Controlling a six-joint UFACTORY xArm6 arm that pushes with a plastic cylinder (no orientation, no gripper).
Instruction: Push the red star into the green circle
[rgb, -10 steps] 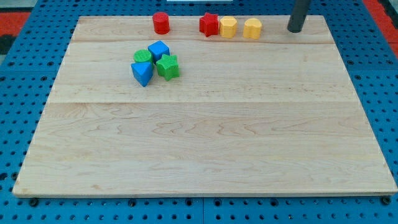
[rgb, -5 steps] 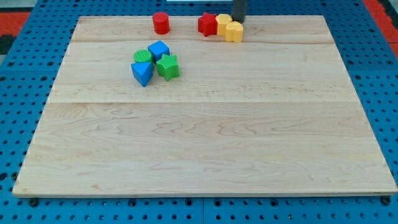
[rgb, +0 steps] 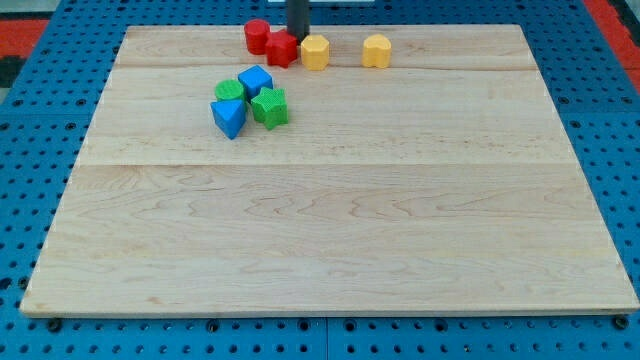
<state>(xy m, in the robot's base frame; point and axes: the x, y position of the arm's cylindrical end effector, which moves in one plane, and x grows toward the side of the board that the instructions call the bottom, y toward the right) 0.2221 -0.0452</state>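
Camera view: my tip (rgb: 298, 36), a bare rod tool grasping nothing, sits behind the red star (rgb: 282, 48), placed to shove it toward the green circle (rgb: 230, 91).

Blue cube (rgb: 256, 80) blocks red star (rgb: 282, 48) from green circle (rgb: 230, 91).

rod (rgb: 298, 15): upper part cut off by the view's top edge
my tip (rgb: 298, 35): end hidden among red star (rgb: 282, 48) and yellow block (rgb: 315, 52)
green circle (rgb: 229, 91): partly hidden behind blue blocks
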